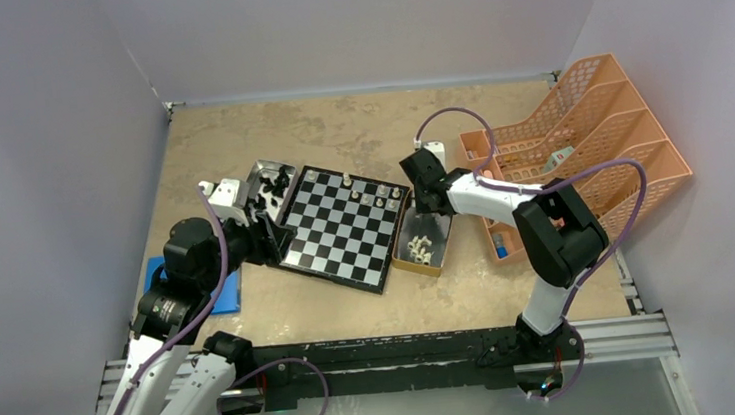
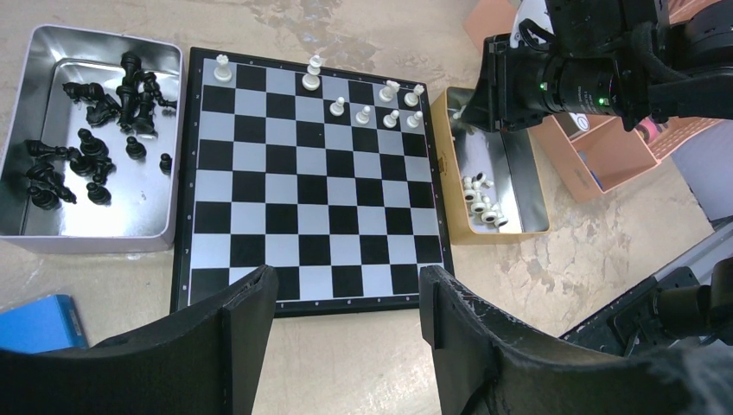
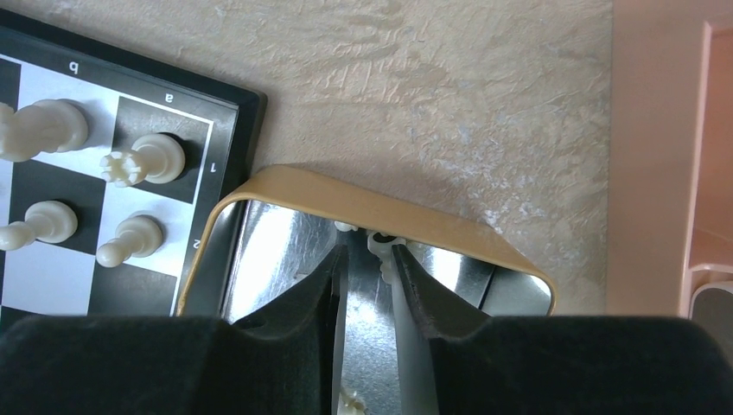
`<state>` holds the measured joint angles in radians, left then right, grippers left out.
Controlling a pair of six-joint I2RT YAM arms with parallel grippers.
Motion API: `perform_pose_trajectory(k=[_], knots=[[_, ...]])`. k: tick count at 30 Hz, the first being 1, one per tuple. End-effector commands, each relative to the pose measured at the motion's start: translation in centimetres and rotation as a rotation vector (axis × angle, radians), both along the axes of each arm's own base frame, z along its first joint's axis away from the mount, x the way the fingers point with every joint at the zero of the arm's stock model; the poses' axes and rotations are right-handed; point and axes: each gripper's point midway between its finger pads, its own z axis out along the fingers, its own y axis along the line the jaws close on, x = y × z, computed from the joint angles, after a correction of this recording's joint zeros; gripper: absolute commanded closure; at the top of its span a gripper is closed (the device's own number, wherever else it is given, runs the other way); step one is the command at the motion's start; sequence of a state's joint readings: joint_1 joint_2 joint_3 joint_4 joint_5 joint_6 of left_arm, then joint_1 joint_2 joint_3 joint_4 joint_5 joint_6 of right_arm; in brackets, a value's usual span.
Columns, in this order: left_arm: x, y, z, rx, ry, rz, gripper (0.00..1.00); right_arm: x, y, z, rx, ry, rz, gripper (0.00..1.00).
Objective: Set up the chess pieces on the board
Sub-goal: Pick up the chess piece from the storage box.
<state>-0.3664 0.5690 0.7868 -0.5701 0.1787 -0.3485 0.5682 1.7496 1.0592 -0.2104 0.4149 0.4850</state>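
- Gripper on right arm [image 3: 370, 256] is straddling cream-white chess piece [image 3: 379, 244] in tan-rimmed metal tray [image 3: 363, 194], 3 o'clock of black-and-silver checked board [image 1: 341, 232].
- Left gripper [image 2: 346, 303] is hovering open at its 9 o'clock edge.

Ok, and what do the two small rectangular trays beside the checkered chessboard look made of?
The grey rectangular tray of black pieces looks like bare polished metal: its walls gleam and show reflections. The tan-rimmed rectangular tray looks mirror-bright metal inside; its tan outside may be paint or coating.
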Motion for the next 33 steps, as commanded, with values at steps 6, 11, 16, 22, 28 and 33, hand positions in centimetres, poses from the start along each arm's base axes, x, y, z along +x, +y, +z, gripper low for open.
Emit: perform_pose_trajectory(k=[6, 11, 16, 22, 28, 33], knots=[[0.2, -0.1, 0.3, -0.014, -0.017, -0.002, 0.39, 0.2, 0.4, 0.0, 0.002, 0.01, 0.035, 0.7], [0.2, -0.2, 0.2, -0.015, -0.014, -0.008, 0.39, 0.3, -0.4, 0.0, -0.027, 0.003, -0.014, 0.69], [0.2, -0.2, 0.2, -0.016, -0.015, -0.008, 0.39, 0.5, -0.6, 0.4, -0.029, -0.01, -0.032, 0.66], [0.2, -0.2, 0.3, -0.016, -0.019, -0.005, 0.39, 0.5, -0.1, -0.5, -0.022, 0.005, -0.001, 0.7], [0.0, -0.2, 0.6, -0.02, -0.028, -0.009, 0.39, 0.6, -0.1, -0.6, -0.02, -0.003, -0.001, 0.74], [-0.1, -0.2, 0.7, -0.023, -0.037, -0.011, 0.39, 0.7, -0.2, -0.1, -0.021, -0.016, -0.004, 0.77]])
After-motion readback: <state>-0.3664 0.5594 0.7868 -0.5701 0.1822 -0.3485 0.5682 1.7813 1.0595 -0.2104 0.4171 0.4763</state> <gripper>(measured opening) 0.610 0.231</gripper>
